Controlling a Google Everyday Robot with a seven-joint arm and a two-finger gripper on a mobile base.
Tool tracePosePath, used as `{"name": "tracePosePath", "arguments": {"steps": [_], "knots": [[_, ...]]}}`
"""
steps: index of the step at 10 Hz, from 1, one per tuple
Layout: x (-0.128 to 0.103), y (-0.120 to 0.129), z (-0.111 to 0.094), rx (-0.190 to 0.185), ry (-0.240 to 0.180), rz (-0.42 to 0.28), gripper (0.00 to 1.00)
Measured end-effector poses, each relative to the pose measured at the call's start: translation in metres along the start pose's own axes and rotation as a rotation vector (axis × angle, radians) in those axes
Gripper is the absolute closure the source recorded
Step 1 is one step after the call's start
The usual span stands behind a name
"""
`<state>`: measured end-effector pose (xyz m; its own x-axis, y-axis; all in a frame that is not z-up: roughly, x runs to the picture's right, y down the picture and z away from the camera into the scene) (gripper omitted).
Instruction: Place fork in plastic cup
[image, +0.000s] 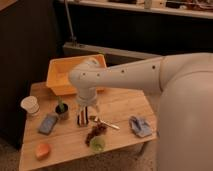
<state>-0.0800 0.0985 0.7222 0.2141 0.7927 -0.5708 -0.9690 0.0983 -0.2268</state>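
Pincer (84, 118) low at frame centre-left, part open. Fork (106, 123) lies just right, axis slanting toward lower right.

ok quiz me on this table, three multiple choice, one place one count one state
1. Where is the tool? A over the white paper cup; B low over the table, between the dark cup and the fork; C over the plastic cup
2. Cups on the table? A one; B three; C five
3. The fork is: A lying on the table; B standing in the plastic cup; C in the dark cup
Answers: B, it hangs beside the fork; B, white, dark and green ones show; A, it lies flat near the tool.
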Motion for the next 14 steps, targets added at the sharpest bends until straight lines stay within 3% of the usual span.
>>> {"name": "tracePosePath", "arguments": {"steps": [2, 3, 8, 10, 14], "knots": [[-0.010, -0.021, 0.006, -0.076, -0.061, -0.119, 0.35], [-0.014, -0.029, 0.009, -0.097, -0.078, -0.153, 0.35], [-0.019, -0.031, 0.012, -0.112, -0.090, -0.195, 0.35], [-0.019, -0.034, 0.027, -0.114, -0.088, -0.259, 0.35], [-0.017, -0.039, 0.076, -0.180, -0.097, -0.464, 0.35]]}}
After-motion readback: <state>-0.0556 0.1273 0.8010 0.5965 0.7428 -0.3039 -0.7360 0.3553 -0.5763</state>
